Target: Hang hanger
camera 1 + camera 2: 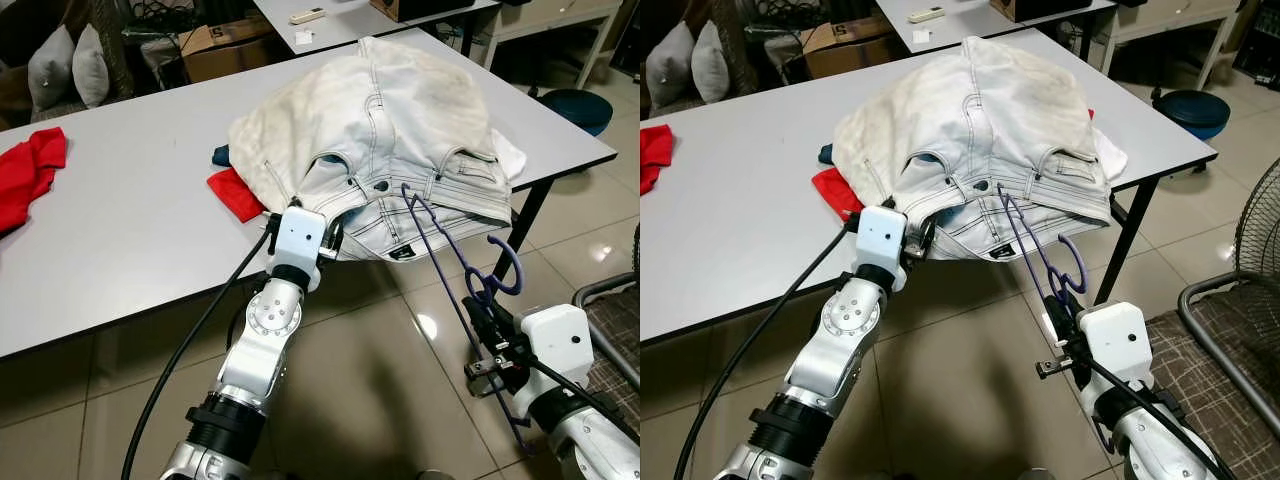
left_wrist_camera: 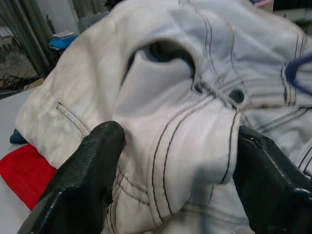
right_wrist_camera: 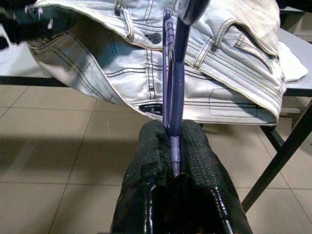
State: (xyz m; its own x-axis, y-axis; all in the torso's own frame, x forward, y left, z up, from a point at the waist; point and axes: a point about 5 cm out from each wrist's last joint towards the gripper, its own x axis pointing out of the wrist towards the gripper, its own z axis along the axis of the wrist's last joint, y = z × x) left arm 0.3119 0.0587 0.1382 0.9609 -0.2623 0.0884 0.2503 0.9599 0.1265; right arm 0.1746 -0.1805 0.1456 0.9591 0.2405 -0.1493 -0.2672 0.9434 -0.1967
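Right gripper (image 3: 174,146) is clamping the purple hanger (image 1: 440,238) by its neck, fingers pinched tight on it, down off the table's front edge over the floor tiles. Hanger's long axis is running up and away from that gripper toward the white jeans (image 1: 385,120), far tip poking at the waistband near the button, hook curling off just above the gripper. Left gripper (image 2: 170,161) is sitting at the table edge (image 1: 130,310) with fingers spread wide around a bunched fold of the waistband, not visibly closed on it. So the jeans are lying ahead of and above the hanger hand, waistband opening facing the robot, and the left arm is the nearer one to the cloth. My read: the next move is turning on lining the hanger tip up with that waistband gap while the left holds it open. Red cloth (image 1: 235,192) is peeking out from under the jeans, could snag.
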